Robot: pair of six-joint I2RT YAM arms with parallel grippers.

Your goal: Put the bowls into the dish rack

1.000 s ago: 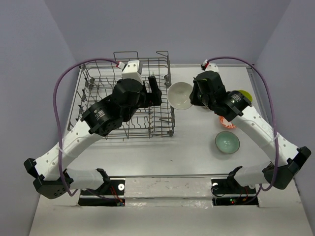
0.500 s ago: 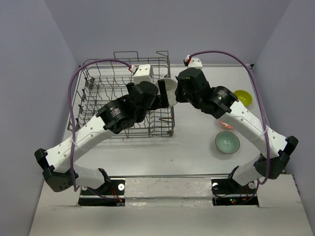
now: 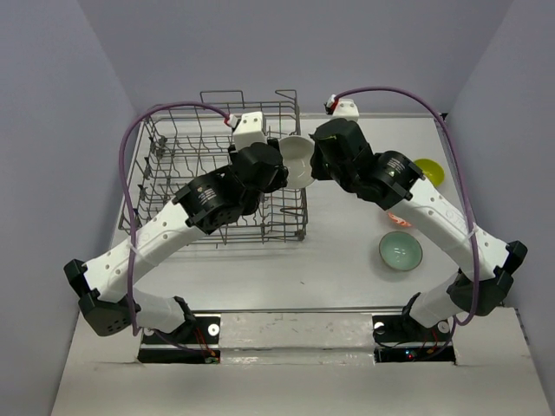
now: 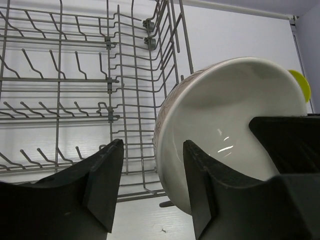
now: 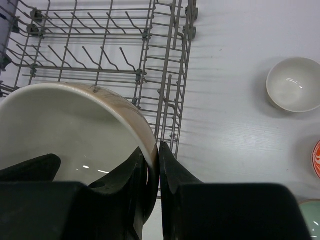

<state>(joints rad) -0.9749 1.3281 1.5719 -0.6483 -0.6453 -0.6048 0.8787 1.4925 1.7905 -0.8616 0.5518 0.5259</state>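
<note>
My right gripper point(image 3: 312, 160) is shut on the rim of a cream-white bowl point(image 3: 297, 159) and holds it tilted in the air at the right edge of the grey wire dish rack point(image 3: 165, 156). In the right wrist view the fingers point(image 5: 152, 150) pinch the bowl's wall point(image 5: 75, 125). My left gripper point(image 3: 279, 169) is open, and its jaws point(image 4: 152, 147) straddle the near rim of the same bowl point(image 4: 225, 115). The rack holds no bowls. On the table lie a second cream bowl point(image 5: 294, 84), a celadon bowl point(image 3: 400, 251), a yellow-green bowl point(image 3: 429, 171) and an orange patterned bowl point(image 3: 401, 221), half hidden under the right arm.
The rack's upright tines point(image 4: 75, 80) and right wall point(image 5: 165, 100) stand just below and left of the held bowl. Purple cables loop over both arms. Grey walls close in the table on three sides.
The right arm lifted the cream bowl a little and shifted it slightly left at the rack's right edge. The left gripper barely moved and began to close on the bowl's rim.
</note>
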